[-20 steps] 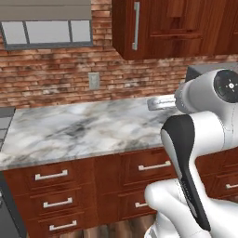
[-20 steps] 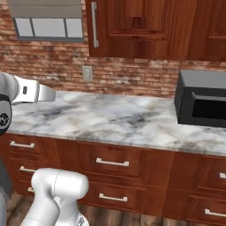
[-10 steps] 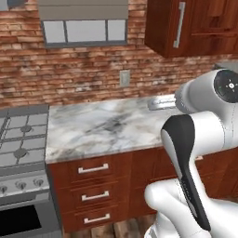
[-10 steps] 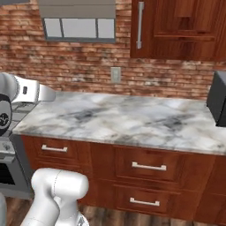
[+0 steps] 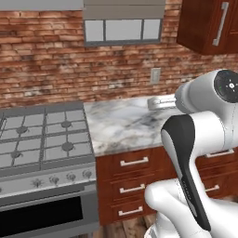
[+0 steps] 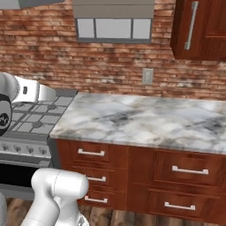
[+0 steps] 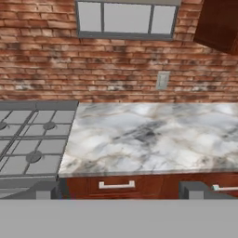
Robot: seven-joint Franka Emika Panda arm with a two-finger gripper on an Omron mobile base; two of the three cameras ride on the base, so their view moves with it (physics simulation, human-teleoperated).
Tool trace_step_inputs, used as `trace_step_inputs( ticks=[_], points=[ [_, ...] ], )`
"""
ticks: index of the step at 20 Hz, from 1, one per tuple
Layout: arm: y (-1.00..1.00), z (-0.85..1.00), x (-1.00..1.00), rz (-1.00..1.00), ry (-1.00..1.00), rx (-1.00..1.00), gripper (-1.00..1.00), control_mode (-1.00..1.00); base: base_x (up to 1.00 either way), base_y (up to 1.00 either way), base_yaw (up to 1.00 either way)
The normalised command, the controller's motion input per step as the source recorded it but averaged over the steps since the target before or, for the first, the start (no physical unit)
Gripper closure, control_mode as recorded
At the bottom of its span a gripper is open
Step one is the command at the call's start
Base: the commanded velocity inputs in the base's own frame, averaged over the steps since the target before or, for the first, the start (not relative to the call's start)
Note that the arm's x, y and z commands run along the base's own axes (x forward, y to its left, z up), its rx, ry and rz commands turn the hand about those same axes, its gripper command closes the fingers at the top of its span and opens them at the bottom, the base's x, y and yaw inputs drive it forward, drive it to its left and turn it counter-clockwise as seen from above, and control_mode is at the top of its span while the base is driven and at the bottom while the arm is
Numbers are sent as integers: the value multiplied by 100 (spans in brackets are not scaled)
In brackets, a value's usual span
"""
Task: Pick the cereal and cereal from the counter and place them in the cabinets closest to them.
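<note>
Evidently the search step: left base view showed the desk (image 5: 121,125) at 3 o'clock of the stove (image 5: 42,139), no cereal on it. Right base view, likewise bare marble under the cabinets (image 6: 198,28). Hand view: jaws spread, holding nothing; next, find the boxes.

The stove (image 5: 42,135) lies left of the counter (image 5: 125,125), beneath the hood.

A grey gas stove (image 5: 42,135) with dark burners stands at the left, its knobs (image 5: 69,176) along the front and an oven door (image 5: 46,216) below. On the brick wall (image 6: 53,48), a grey hood (image 6: 113,20) and a socket (image 6: 147,76).
</note>
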Motion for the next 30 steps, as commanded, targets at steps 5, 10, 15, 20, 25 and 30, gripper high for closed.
trace_step_inputs(
  ticks=[5,10,15,20,25,30],
  points=[
    [0,0,0,0,0,0,-100,100,-12,87,-3],
    [0,0,0,0,0,0,-100,100,-13,90,-3],
    [0,0,0,0,0,0,-100,100,-13,92,-3],
    [0,0,0,0,0,0,-100,100,-13,93,-3],
    [0,0,0,0,0,0,-100,100,-12,96,-3],
    [0,0,0,0,0,0,-100,100,-13,94,-3]
  ],
)
